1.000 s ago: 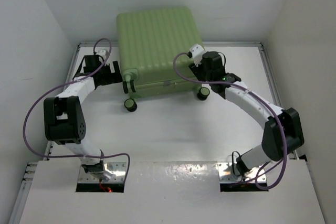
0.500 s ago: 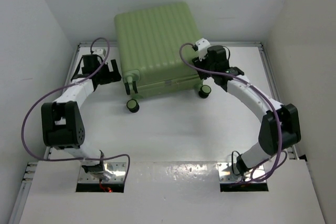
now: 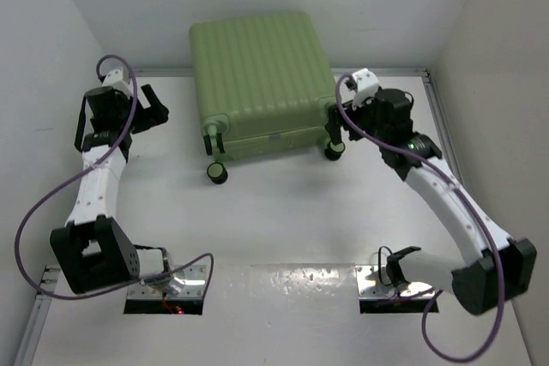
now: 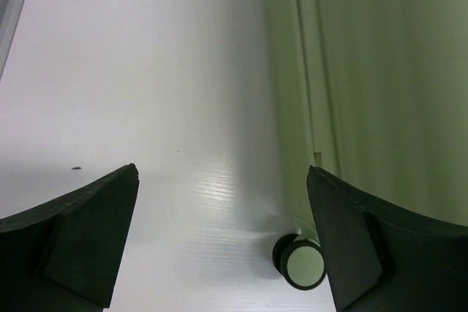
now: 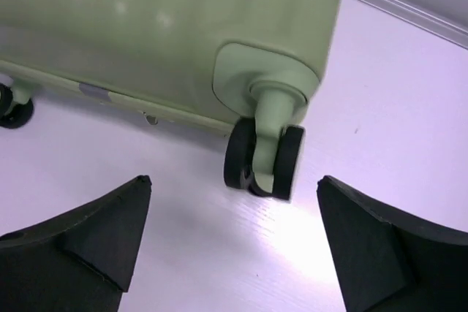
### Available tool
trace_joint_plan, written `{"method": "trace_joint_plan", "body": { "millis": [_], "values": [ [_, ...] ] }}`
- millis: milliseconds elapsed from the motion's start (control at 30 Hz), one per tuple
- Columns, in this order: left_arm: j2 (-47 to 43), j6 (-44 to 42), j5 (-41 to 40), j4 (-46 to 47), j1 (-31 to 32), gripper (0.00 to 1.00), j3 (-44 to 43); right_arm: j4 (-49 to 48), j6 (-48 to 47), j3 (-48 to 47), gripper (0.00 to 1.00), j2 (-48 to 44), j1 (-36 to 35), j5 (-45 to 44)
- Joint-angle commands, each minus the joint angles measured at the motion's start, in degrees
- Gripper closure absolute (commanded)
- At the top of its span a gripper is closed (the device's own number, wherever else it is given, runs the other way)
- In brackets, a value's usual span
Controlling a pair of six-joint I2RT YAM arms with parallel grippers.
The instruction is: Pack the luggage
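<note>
The luggage is a light-green ribbed suitcase lying flat and closed at the back middle of the table, its black wheels toward me. My left gripper is open and empty, well left of the suitcase. In the left wrist view the gripper has the suitcase's side and one wheel on its right. My right gripper is open and empty, just off the suitcase's right front corner. In the right wrist view the gripper faces the corner wheel under the shell. The lining is hidden.
White walls enclose the table on the left, back and right. A metal rail runs along the table's right edge. The second front wheel sticks out onto the white tabletop.
My left arm has swung back to the left, away from the suitcase's left side. My right gripper has opened wider and risen a little. The suitcase shifted slightly.
</note>
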State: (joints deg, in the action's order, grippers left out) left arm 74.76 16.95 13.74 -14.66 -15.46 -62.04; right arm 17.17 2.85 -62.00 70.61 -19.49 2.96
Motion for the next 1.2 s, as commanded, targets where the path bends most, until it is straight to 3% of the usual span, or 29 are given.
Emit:
{"method": "trace_joint_plan", "body": {
  "millis": [0,133,167,200,233,267,367,400,433,567,733,800,1033,1167],
  "values": [
    [-7.3,-1.0,2.1,2.3,-0.1,0.01,4.2,-5.3,4.8,6.5,0.09,-6.5,-0.6,-5.3],
    [-10.2,-2.1,8.3,4.0,-0.1,0.01,8.1,-10.8,10.2,13.7,0.28,-10.4,-3.0,-4.6],
    [-10.9,-1.4,8.9,4.0,0.4,0.01,8.1,-12.8,11.8,16.4,0.42,-11.3,-3.4,-3.3],
    [-10.9,-1.4,8.9,4.0,1.1,0.01,8.9,-14.3,14.0,18.0,0.46,-11.5,-4.8,-3.2],
    [-11.4,-1.4,8.9,4.0,1.1,0.02,9.6,-20.8,15.3,21.8,0.52,-10.9,-5.3,4.1],
    [-12.0,-0.7,8.1,4.0,1.9,0.02,9.6,-23.3,15.2,23.0,0.66,-10.2,-8.3,5.5],
    [-14.0,0.9,5.7,4.0,1.9,0.02,11.6,-36.6,12.9,28.8,0.77,-6.6,-15.3,-1.6],
    [-14.7,1.4,5.7,4.0,1.9,0.02,12.9,-40.1,9.7,30.2,0.75,-3.8,-18.1,-2.8],
    [-15.4,1.4,5.7,4.5,1.9,0.00,13.5,-47.1,9.0,31.7,0.70,-2.6,-20.3,-9.7],
    [-21.0,1.4,4.8,7.6,2.5,0.00,18.6,-68.6,7.7,37.0,0.59,6.9,-23.0,-16.8],
    [-26.7,1.9,2.3,10.7,2.5,0.00,22.7,-79.1,11.5,37.1,0.59,16.8,-21.8,-15.9],
    [-26.7,1.9,1.7,11.3,2.5,0.00,23.5,-86.0,11.1,37.5,0.62,19.8,-21.9,-16.9],
    [-26.6,3.8,-0.3,12.4,2.5,0.00,25.1,-96.2,12.4,36.8,0.61,26.8,-19.8,-13.4],
    [-24.7,3.8,-2.7,12.4,4.3,0.00,24.4,-103.9,10.5,34.4,0.59,35.4,-19.8,-13.3]
  ]
}}
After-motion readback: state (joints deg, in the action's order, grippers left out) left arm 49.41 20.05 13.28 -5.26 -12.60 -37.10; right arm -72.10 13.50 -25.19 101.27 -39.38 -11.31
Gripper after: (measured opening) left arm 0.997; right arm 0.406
